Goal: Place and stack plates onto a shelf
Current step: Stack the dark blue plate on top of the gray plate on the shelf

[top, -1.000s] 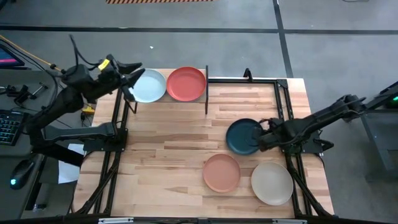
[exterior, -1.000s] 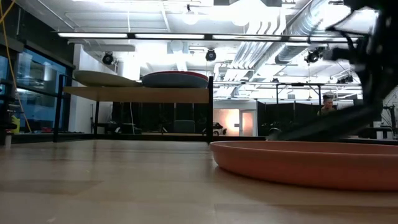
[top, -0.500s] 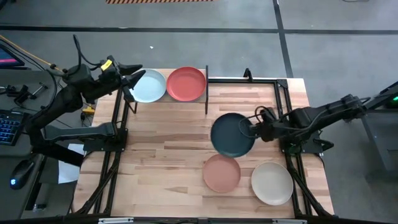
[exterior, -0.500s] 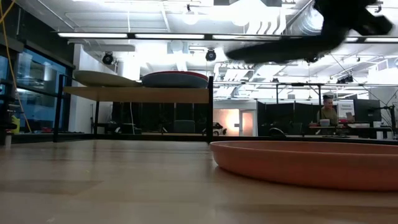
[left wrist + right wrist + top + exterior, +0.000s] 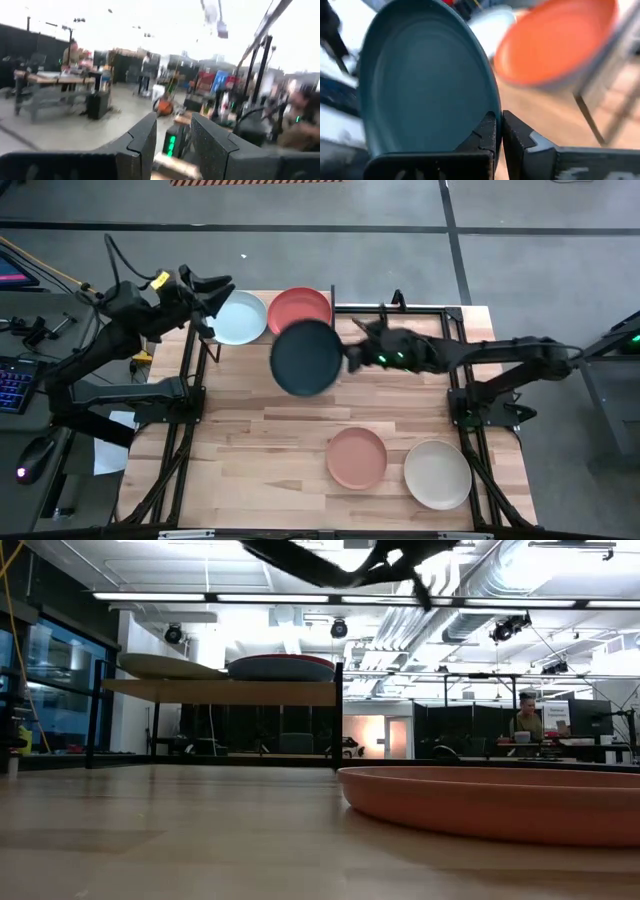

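Dark teal plate [image 5: 307, 357], clamped at its rim in the right hand [image 5: 352, 356], hangs above the counter [image 5: 260, 430] just before the shelf [image 5: 325, 302], overlapping the red plate [image 5: 300, 308] there. Pale plate [image 5: 240, 318] beside it. Left hand [image 5: 205, 305], fingers partly apart, empty, near the shelf's end. Salmon plate [image 5: 357, 457] and cream plate [image 5: 437, 474] lie on the counter.

Both arms are dark, near-black, built of slim jointed segments on black bases. The left arm [image 5: 110, 340] carries a yellow tag near its wrist and a loose black cable looping above it. The right arm [image 5: 500, 360] shows small green lights near its wrist. The left hand [image 5: 172, 145] has two blocky, angular, matte black fingers. The right hand [image 5: 498, 135] has matching black fingers with stepped, notched inner edges.
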Available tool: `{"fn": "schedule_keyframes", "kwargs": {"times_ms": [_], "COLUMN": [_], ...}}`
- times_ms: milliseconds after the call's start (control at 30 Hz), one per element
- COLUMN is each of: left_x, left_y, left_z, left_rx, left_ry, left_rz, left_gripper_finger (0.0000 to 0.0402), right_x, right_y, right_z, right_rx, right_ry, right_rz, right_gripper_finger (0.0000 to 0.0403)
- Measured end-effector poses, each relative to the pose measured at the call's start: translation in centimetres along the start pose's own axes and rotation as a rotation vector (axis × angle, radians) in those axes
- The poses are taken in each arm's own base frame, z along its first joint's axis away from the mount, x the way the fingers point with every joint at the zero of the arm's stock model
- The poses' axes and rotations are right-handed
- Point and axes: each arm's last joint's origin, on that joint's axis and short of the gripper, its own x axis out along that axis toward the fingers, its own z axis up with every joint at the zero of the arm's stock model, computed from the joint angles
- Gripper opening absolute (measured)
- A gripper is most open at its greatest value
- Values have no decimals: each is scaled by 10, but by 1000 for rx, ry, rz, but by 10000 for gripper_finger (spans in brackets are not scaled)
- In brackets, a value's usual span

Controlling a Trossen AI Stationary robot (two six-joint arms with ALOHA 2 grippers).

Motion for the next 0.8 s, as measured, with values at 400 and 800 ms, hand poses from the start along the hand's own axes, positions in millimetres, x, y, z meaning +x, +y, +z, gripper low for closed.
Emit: {"fn": "schedule_keyframes", "kwargs": {"times_ms": [400, 800], "left_x": [17, 22], "left_y": [-1, -1], "left_z": [3, 0], "left_rx": [0, -32], "left_ry": [-88, -82], "left_rz": [-7, -5], "left_gripper_finger": [111, 111], "right_x": [139, 252], "right_y": [-4, -9], "right_z": [64, 64], "right_rx": [4, 119], "right_ry": [-84, -3], "right_rz": [-64, -83], "right_gripper_finger": [0, 0]}}
